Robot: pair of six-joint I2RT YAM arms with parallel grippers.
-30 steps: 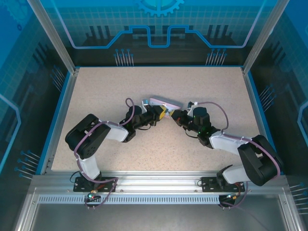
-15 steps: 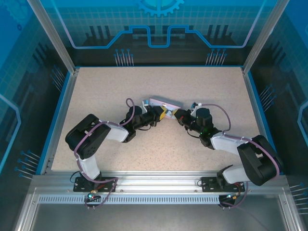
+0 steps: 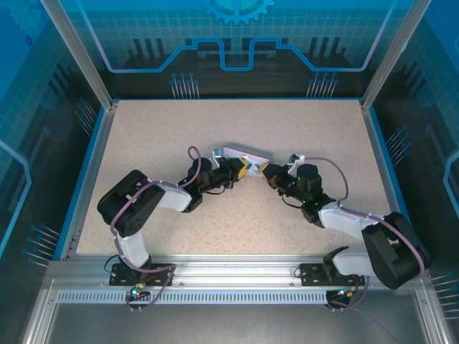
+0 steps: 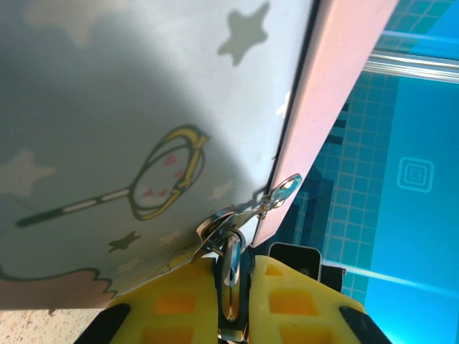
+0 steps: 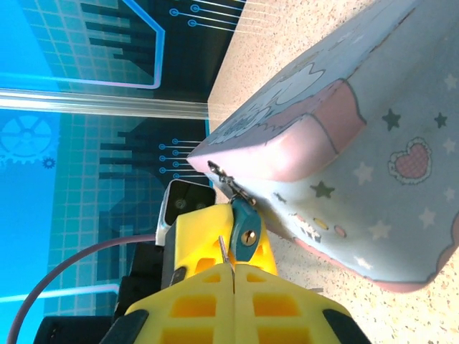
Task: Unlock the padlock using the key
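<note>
My left claw (image 4: pixel 231 271) is pinched on the padlock (image 4: pixel 230 251). The silvery lump sits squeezed between my two yellow fingers (image 4: pixel 179 301) and pokes out at 12 o'clock. From its top a small metal clasp (image 4: pixel 276 195) runs toward 1 o'clock to the pink edge of the cartoon-printed tin (image 4: pixel 107 107). The tin spreads from 9 to 12 o'clock in that wrist's view, with a strip of speckled table (image 4: pixel 29 330) under it at 7 o'clock.

My right claw (image 5: pixel 233 272) is pressed together on the key (image 5: pixel 223 251), a thin dark sliver standing up out of the seam between the fingertips. Just beside it, at 1 o'clock, the padlock's teal face turns its round keyhole (image 5: pixel 249 237) toward me. The key's tip stands left of the keyhole, outside it. Whether it touches the padlock's body I cannot tell.

From above, the two claws meet nose to nose near the middle of the table. My left arm (image 3: pixel 168 197) reaches in from 8 o'clock and my right arm (image 3: pixel 344 215) from 4 o'clock. The tin lies just beyond the claws at 11 o'clock, and the padlock hangs at the middle of its near long side.
</note>
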